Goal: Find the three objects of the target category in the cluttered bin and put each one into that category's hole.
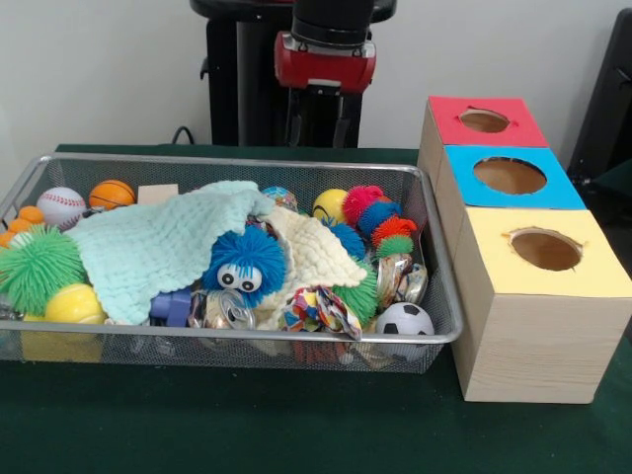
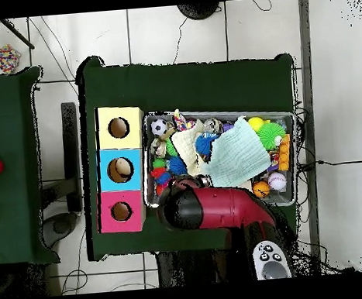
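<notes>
Soccer ball (image 1: 404,318) in bin (image 1: 296,348) foreground, well below empty, wide-open fingers (image 1: 322,120) behind.

Table: dark green cloth-covered table (image 2: 186,81), with a white tiled floor (image 2: 335,89) around it.
Bin: grey wire-mesh bin (image 2: 295,143) on the table, crowded with small toys.
Cloths: pale mint knitted cloth (image 2: 239,157) spread across the bin's middle; cream knitted cloth (image 2: 186,147) just beside it.
Balls: black-and-white soccer ball (image 2: 160,127) at a corner near the boxes; white baseball (image 2: 277,181) and orange basketball (image 2: 260,189) at the opposite end.
Boxes: yellow-topped box (image 2: 119,128), blue-topped box (image 2: 120,170) and pink-topped box (image 2: 121,212) in a row, touching the bin, each with a round hole.
Arm: red and black robot arm (image 2: 220,208) over the bin's edge.
</notes>
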`<control>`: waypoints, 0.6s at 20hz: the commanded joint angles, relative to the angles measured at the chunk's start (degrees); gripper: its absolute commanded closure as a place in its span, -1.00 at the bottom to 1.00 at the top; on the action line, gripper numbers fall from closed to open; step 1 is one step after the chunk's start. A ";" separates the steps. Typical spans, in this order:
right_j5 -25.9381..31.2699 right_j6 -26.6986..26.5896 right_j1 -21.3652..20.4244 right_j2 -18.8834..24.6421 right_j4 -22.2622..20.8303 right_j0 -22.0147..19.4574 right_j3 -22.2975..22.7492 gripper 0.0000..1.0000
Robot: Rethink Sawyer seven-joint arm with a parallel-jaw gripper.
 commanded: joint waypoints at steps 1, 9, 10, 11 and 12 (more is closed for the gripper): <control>-3.42 0.76 5.17 4.20 -5.88 -0.97 -3.06 -1.00; -6.31 2.82 7.36 6.01 -6.49 -3.46 -2.16 -1.00; -6.38 3.05 7.63 5.56 -6.84 -3.12 -2.44 -1.00; -6.12 3.16 7.82 4.68 -7.31 -2.32 -3.07 -1.00; -5.68 3.25 7.86 3.72 -7.76 -1.42 -3.63 -1.00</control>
